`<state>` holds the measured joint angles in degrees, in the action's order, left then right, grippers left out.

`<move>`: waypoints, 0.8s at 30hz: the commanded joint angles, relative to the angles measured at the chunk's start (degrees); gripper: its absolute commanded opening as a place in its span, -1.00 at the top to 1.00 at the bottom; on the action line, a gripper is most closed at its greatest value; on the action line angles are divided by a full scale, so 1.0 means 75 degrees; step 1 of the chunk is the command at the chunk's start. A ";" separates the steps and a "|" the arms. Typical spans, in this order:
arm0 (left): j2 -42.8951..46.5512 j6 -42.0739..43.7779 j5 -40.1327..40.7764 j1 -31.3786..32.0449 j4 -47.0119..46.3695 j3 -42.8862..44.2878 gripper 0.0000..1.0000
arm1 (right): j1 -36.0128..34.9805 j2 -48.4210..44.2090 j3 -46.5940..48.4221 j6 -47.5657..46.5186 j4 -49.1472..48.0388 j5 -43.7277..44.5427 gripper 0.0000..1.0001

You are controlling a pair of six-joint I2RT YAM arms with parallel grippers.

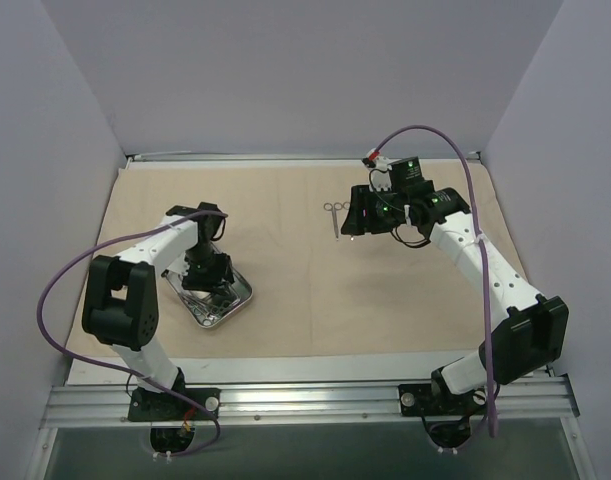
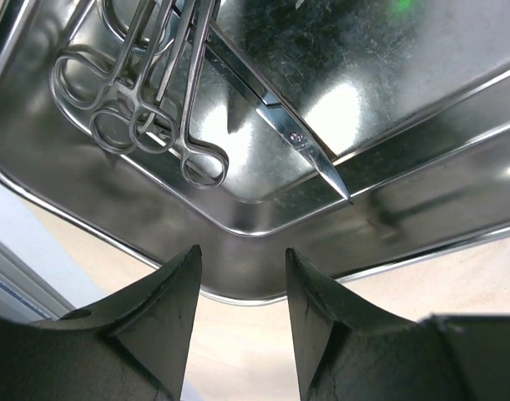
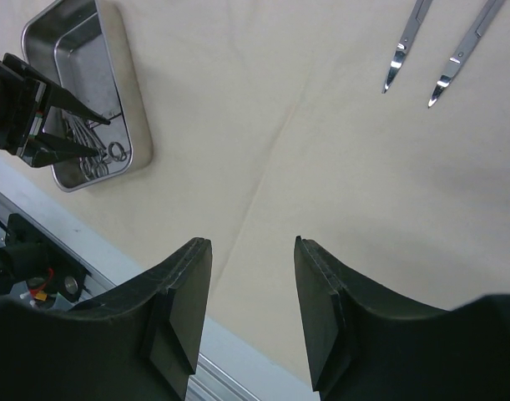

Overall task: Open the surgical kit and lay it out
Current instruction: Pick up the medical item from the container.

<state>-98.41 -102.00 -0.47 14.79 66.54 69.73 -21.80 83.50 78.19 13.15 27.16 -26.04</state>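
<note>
The beige cloth wrap point(image 1: 285, 200) lies spread flat over the table. On its left part sits the small steel tray point(image 1: 243, 293). My left gripper point(image 1: 207, 280) hangs low over the tray's near end. In the left wrist view that gripper point(image 2: 242, 255) is open and empty above the tray's rim point(image 2: 238, 296). Several ring-handled instruments point(image 2: 146, 117) and pointed scissors point(image 2: 296, 138) lie in the tray. Two more instruments point(image 1: 332, 215) lie side by side on the cloth at the back centre. My right gripper point(image 1: 357, 225) hovers just right of them, open and empty point(image 3: 251, 242), with their tips point(image 3: 396, 71) showing.
A metal rail point(image 1: 305, 400) runs along the near table edge, in front of the cloth. Purple walls close in the left, back and right sides. A purple cable point(image 1: 55, 290) loops off each arm. The right wrist view also shows the tray point(image 3: 129, 109) with the left gripper over it.
</note>
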 commanded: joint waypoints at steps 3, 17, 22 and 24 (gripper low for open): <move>0.0056 -0.3626 0.0437 -0.0050 -0.0282 -0.0146 -0.08 | -0.0023 -0.0294 0.0004 -0.0136 -0.0082 -0.0032 0.11; -0.0378 -0.4002 0.0543 -0.0424 -0.0376 0.0030 -0.08 | 0.0059 -0.0247 -0.0043 -0.0229 -0.0094 -0.0008 0.10; -0.0718 -0.3791 0.0625 -0.0624 -0.0271 0.0405 -0.08 | 0.0083 -0.0142 -0.0020 -0.0229 -0.0117 -0.0032 0.10; -0.0882 -0.3756 0.0567 -0.0636 -0.0353 0.0521 -0.08 | 0.0083 -0.0072 -0.0008 -0.0241 -0.0140 -0.0055 0.10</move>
<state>-103.72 -103.33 0.12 10.52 62.72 70.70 -21.67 83.48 78.11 12.14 27.16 -26.00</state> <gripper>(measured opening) 0.538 0.447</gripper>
